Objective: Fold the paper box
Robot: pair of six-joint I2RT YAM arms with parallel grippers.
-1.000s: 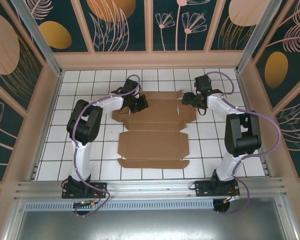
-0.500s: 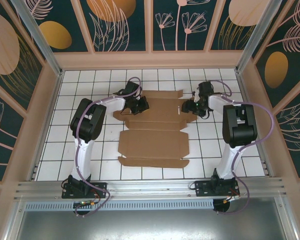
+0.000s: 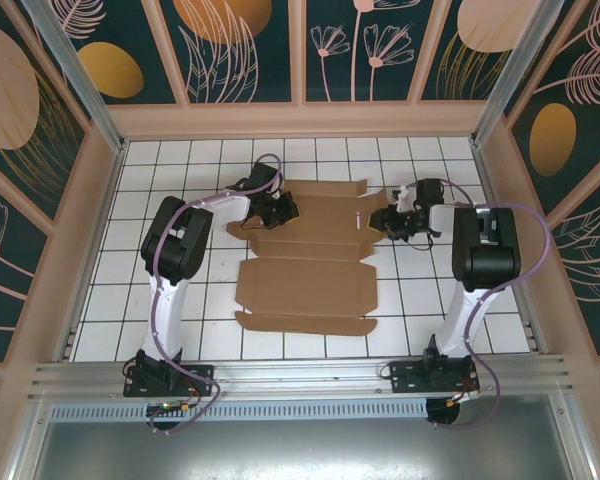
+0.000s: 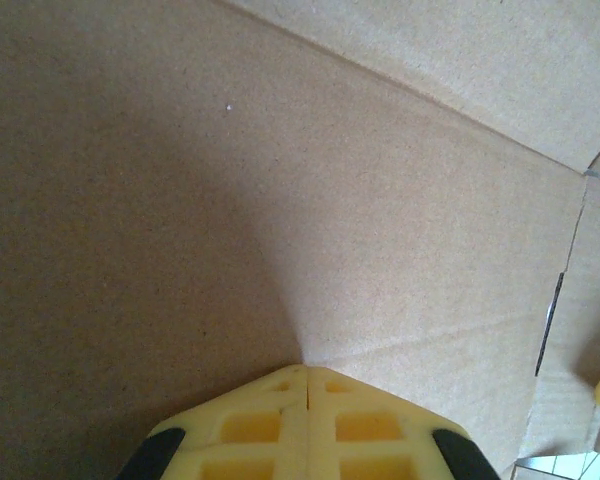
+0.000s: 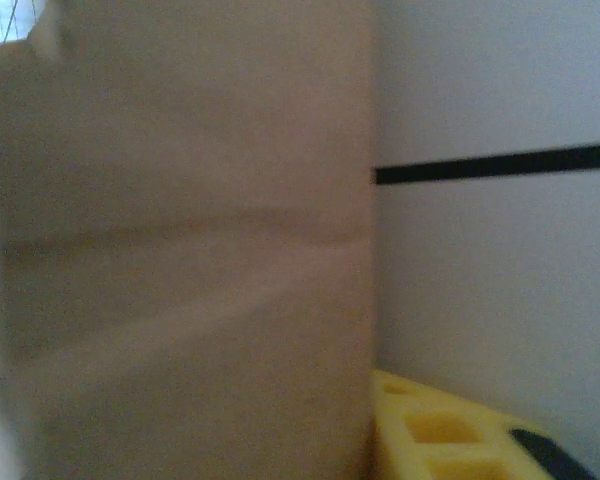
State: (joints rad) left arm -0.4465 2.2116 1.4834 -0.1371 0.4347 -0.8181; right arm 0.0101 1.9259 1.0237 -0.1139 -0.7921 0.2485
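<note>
The paper box [image 3: 305, 288] lies flat on the white-tiled tabletop [image 3: 110, 300], between my two arms. Farther back, my left claw [image 3: 283, 210] is closed, its tips against the box's far-left panel. My right claw [image 3: 380, 221] sits at the far-right flap; whether it grips, I cannot tell.

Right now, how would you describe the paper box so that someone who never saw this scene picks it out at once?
Start from the white tiled table with dark grid lines. In its middle, between the left arm and the right arm, lies the paper box, spread open. It is the one plain brown thing there: a die-cut cardboard sheet with creases and flaps.
</note>
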